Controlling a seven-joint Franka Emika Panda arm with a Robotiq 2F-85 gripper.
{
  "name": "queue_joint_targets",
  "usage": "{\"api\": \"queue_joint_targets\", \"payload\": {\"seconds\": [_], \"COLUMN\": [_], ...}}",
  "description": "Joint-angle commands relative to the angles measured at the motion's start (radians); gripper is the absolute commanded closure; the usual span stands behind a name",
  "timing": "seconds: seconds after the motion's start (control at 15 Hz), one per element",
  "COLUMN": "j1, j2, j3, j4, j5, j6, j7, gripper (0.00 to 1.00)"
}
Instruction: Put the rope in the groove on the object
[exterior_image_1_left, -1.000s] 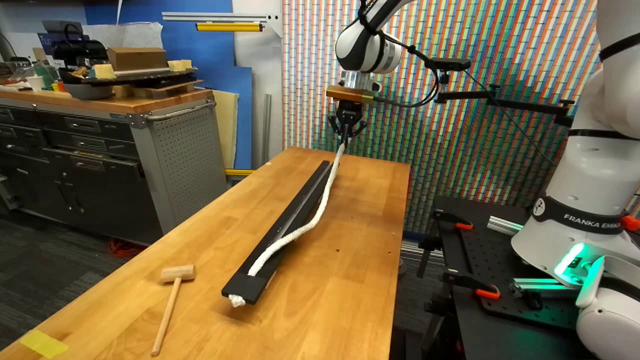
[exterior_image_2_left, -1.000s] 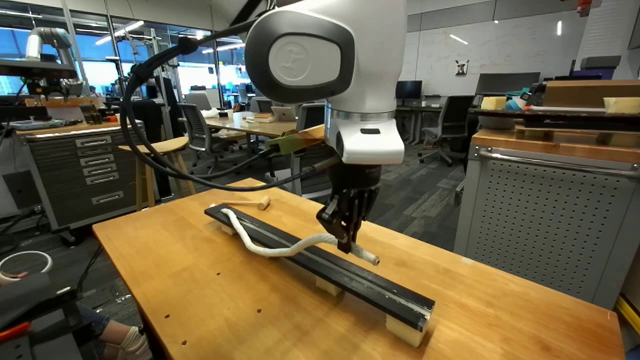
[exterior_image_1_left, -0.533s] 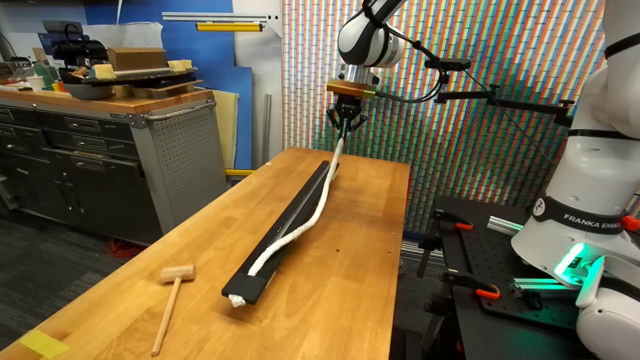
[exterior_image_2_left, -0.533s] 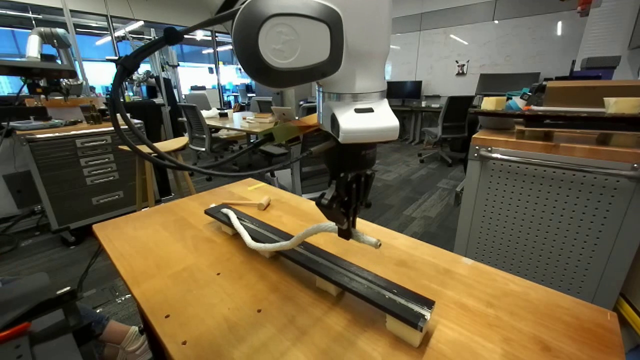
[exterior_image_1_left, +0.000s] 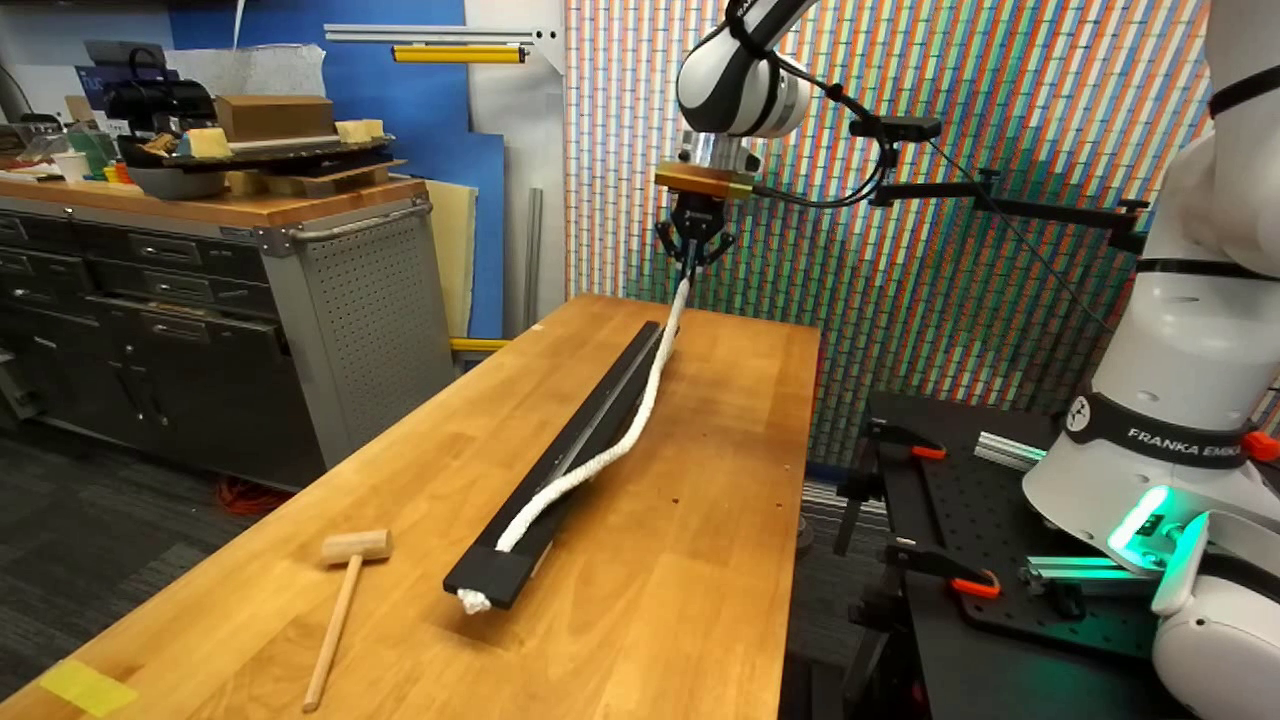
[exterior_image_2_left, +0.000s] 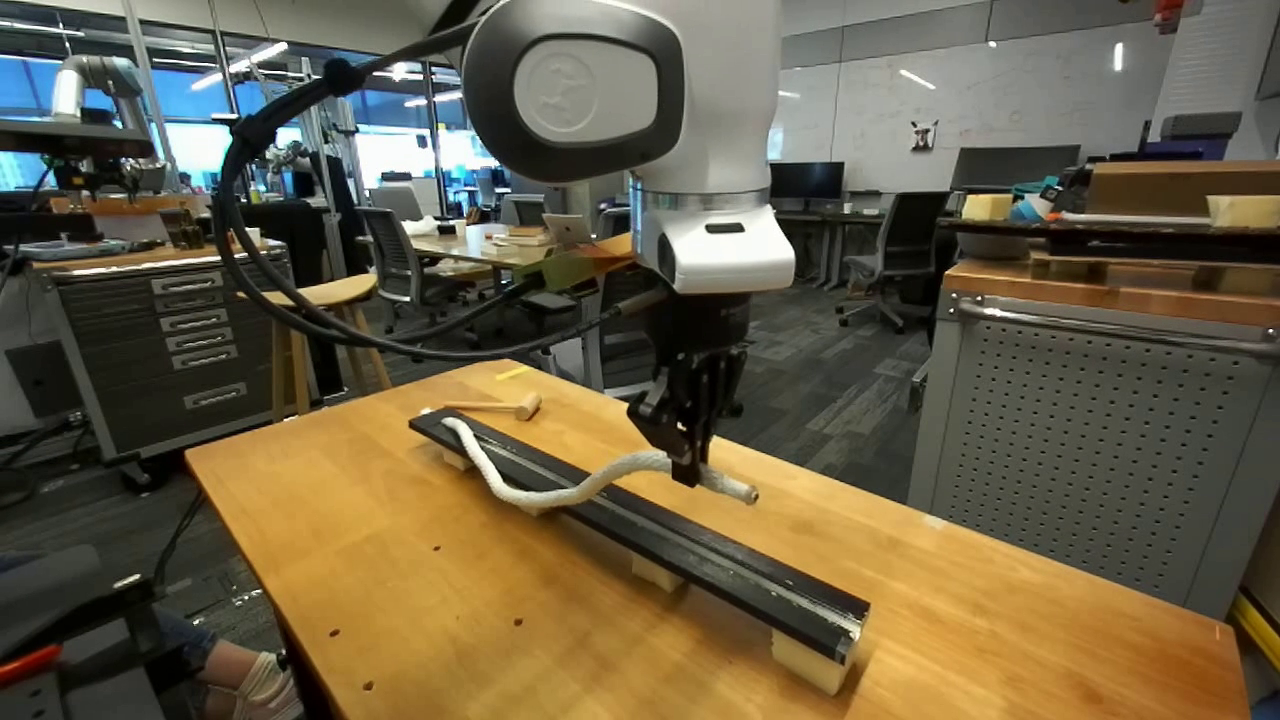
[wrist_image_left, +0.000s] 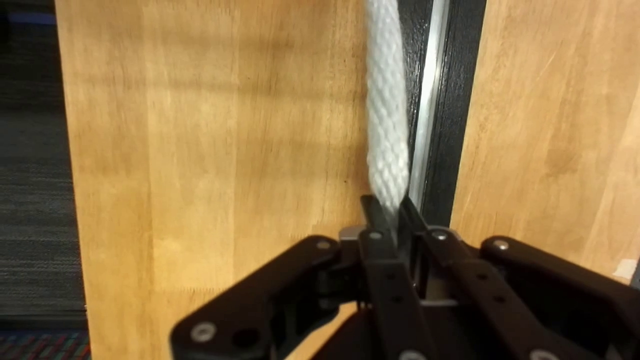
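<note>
The white rope (exterior_image_1_left: 642, 415) has one end at the black bar's near end (exterior_image_1_left: 487, 573), where a frayed tip (exterior_image_1_left: 473, 601) pokes out. From there it bows off the bar's robot-base side, then rises to my gripper (exterior_image_1_left: 688, 270). In an exterior view, my gripper (exterior_image_2_left: 688, 470) is shut on the rope (exterior_image_2_left: 560, 496) near its free end, above the bar (exterior_image_2_left: 690, 560). A short tail (exterior_image_2_left: 735, 488) sticks out past the fingers. The groove (exterior_image_2_left: 790, 594) is bare along the far stretch. In the wrist view, the rope (wrist_image_left: 387, 100) leaves the fingertips (wrist_image_left: 389, 207) just left of the groove (wrist_image_left: 431, 90).
The bar rests on pale blocks (exterior_image_2_left: 810, 660) on the wooden table (exterior_image_2_left: 400, 580). A wooden mallet (exterior_image_1_left: 350, 560) lies beside the bar, with yellow tape (exterior_image_1_left: 88, 688) farther along. A workbench (exterior_image_1_left: 330, 270) stands beyond the table, and clamps (exterior_image_1_left: 940, 570) sit by the robot base.
My gripper has risen a little with the rope in it, then dipped slightly in the last half second. The free end has lifted with it. The bar and mallet have not moved.
</note>
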Motion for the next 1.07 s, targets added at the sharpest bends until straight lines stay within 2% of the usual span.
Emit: {"api": "queue_joint_targets", "payload": {"seconds": [0.0,0.33,0.53,0.8,1.0], "j1": [-0.020,-0.057,-0.076,-0.063,-0.044], "j2": [0.005,0.058,0.108,0.200,0.269], "j3": [-0.002,-0.003,0.023,0.047,0.044], "j4": [0.026,0.101,0.155,0.258,0.327], "j5": [0.003,0.022,0.052,0.055,0.023], "j6": [0.009,0.009,0.023,0.004,-0.010], "j7": [-0.002,-0.028,-0.113,-0.188,-0.177], "gripper": [0.97,0.97,0.97,0.97,0.97]}}
